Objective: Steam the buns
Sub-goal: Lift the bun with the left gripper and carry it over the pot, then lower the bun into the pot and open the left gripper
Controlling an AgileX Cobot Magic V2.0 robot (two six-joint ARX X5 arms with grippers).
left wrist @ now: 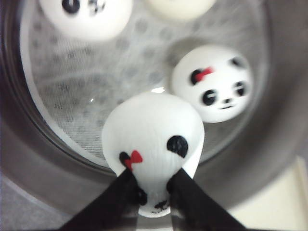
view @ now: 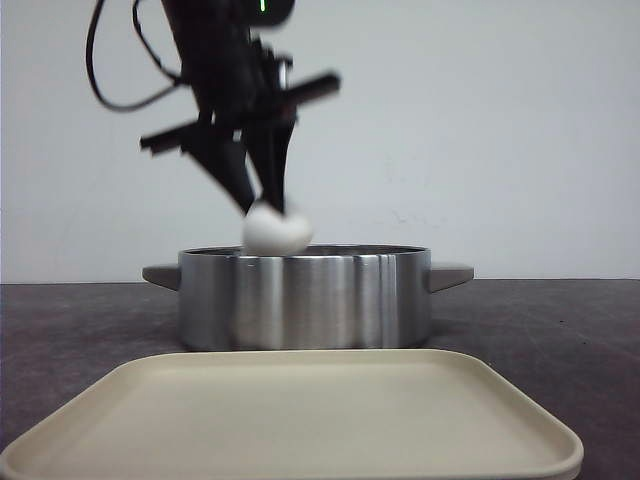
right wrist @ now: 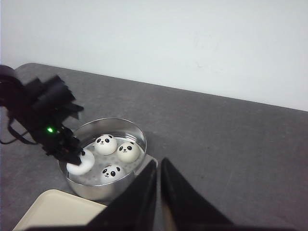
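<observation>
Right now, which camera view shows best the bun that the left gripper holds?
The left wrist view: the held bun is in the lower middle of the frame, pinched between the left gripper's fingers, face and red bow visible. The front view shows it only as a blurred white shape above the pot rim. The right wrist view shows it small, partly behind the arm.

Left arm [view: 235,90] motion-blurred; pot [view: 305,298] hides three buns.

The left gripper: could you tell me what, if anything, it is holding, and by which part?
The left gripper holds a panda bun, pinched at its face end, over the steamer pot. The right gripper holds nothing.
</observation>
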